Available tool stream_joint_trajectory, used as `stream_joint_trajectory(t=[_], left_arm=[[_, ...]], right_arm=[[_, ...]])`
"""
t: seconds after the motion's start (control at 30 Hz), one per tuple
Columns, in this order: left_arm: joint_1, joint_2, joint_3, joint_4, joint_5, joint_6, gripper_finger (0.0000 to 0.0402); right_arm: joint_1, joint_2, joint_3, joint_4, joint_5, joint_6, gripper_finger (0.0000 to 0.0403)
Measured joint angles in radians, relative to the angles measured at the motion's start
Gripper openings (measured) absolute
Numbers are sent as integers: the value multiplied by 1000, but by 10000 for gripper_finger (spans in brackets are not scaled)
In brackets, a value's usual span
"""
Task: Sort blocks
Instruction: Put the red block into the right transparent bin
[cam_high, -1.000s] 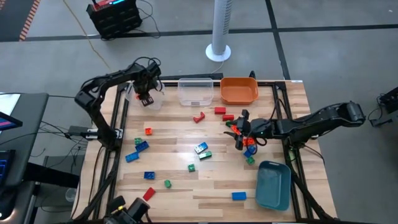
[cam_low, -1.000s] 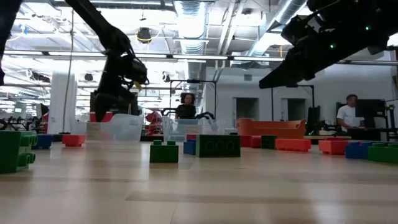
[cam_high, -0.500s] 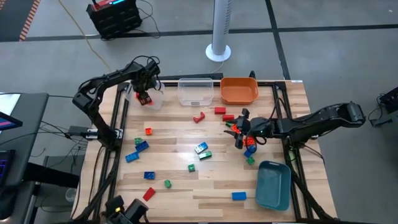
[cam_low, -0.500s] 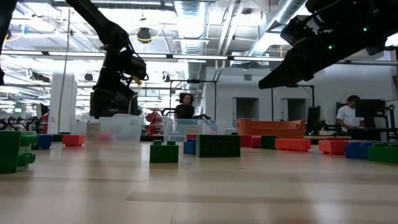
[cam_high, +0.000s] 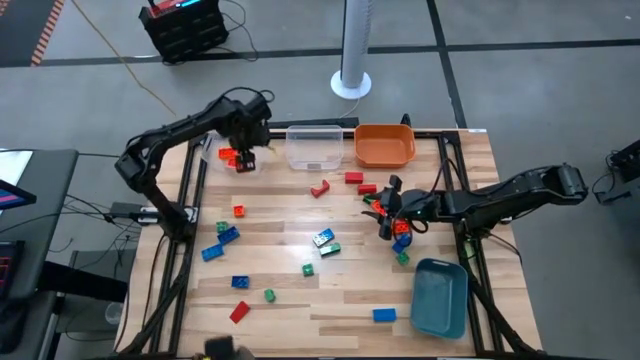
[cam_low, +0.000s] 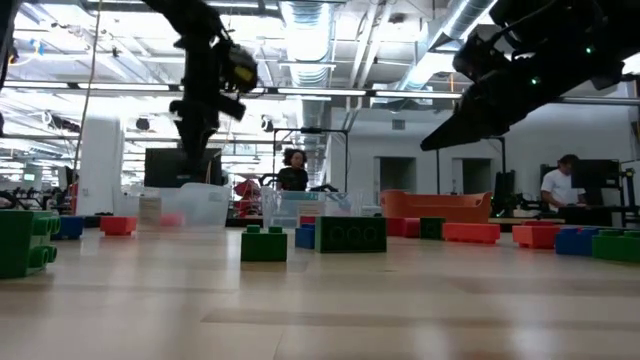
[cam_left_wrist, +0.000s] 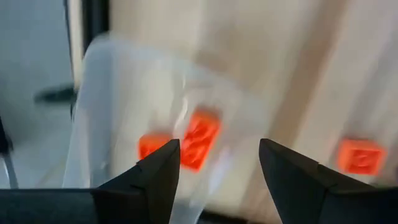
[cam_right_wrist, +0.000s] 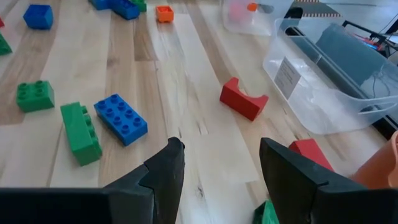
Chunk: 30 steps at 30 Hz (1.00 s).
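Blocks (cam_high: 322, 239) lay scattered across the wooden desk (cam_high: 340, 300), red, orange, blue and green, most of them between the two arms. Two orange-red blocks (cam_left_wrist: 200, 138) sat inside a small clear bin (cam_high: 243, 160) at the desk's far left corner. Just above that bin hung the left pincer (cam_high: 247, 152), its fingers spread and empty. Over on the right side, the right pincer (cam_high: 384, 213) hovered well above a cluster of blocks, fingers parted, gripping nothing.
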Motion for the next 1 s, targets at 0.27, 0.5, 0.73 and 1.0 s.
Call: stream_joint_trajectory(t=[0.27, 0.5, 0.73, 1.0], left_arm=[[-309, -34, 0, -11, -20, -94, 212], [-476, 62, 0, 290, -48, -317, 212], [-550, 196, 0, 524, -70, -482, 212], [-541, 313, 66, 629, -123, -511, 212]], right_arm=[[-2, 0, 0, -28, 0, -6, 218], [-24, 62, 0, 27, -1, -15, 218], [-20, 29, 37, -30, 0, -15, 218], [8, -78, 49, -162, 30, 11, 218]])
